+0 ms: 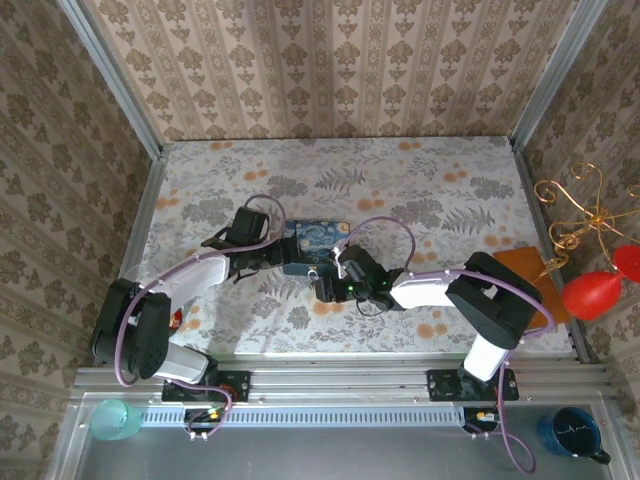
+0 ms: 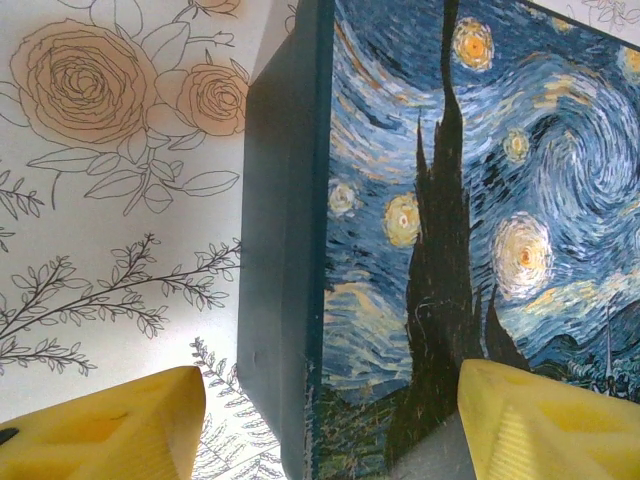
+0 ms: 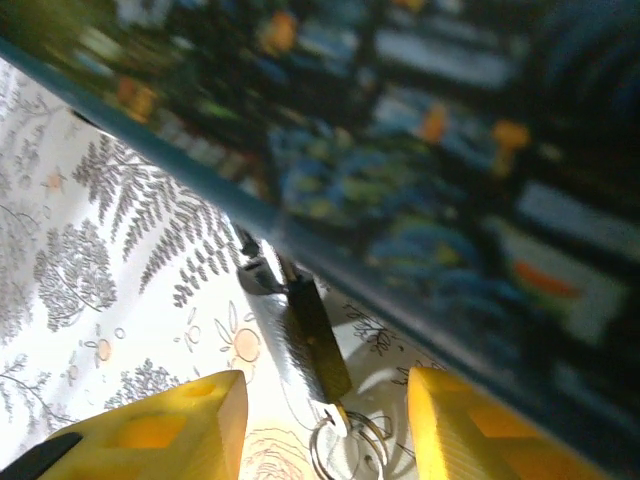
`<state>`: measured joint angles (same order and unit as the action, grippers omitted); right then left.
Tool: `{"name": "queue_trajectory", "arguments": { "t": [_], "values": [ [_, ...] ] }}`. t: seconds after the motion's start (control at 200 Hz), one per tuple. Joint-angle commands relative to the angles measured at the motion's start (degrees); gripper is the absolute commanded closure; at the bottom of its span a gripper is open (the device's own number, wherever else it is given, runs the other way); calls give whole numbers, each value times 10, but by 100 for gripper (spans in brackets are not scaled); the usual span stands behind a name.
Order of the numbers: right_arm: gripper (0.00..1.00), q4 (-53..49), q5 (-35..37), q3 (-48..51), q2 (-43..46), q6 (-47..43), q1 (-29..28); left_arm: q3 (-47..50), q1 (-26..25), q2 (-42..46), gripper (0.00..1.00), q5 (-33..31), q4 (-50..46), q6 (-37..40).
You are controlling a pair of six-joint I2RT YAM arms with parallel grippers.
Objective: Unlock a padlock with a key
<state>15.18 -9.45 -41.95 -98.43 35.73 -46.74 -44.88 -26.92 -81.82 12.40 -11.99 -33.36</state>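
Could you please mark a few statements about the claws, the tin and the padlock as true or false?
1. The left claw is open, with an edge of the blue tin between its fingers. True.
2. The right claw is shut on the padlock. False: it is open, and the padlock hangs ungripped between its fingers.
3. The padlock rests on the tin's lid. False: it hangs beside the tin's wall.
4. A metal ring lies at the padlock's near end. True.

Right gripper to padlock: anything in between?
Nothing solid. The right gripper is open, with the padlock hanging from the blue tin straight ahead. Only a wire ring at its near end lies closer.
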Motion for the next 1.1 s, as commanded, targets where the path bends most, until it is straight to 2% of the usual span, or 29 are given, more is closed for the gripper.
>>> {"name": "queue_trajectory", "arguments": {
  "t": [0.0,0.295,0.42,0.64,0.84,1.095],
  "values": [
    [54,-41,0,-27,-11,-15,2,13,4,-11,33,-33,-16,2],
    [57,-20,-21,-43,-50,-8,1,36,4,-12,36,-28,0,-13],
    [64,-15,-24,-45,-57,-2,2,39,4,-9,36,-31,-2,-13],
    [72,-25,-29,-52,-65,-9,2,44,2,-12,36,-34,3,-20],
    [92,-24,-18,-47,-55,-8,2,56,-1,-10,37,-44,7,-28],
    [97,1,12,-11,-20,10,2,75,-18,1,38,-80,5,-48]
  ]
}}
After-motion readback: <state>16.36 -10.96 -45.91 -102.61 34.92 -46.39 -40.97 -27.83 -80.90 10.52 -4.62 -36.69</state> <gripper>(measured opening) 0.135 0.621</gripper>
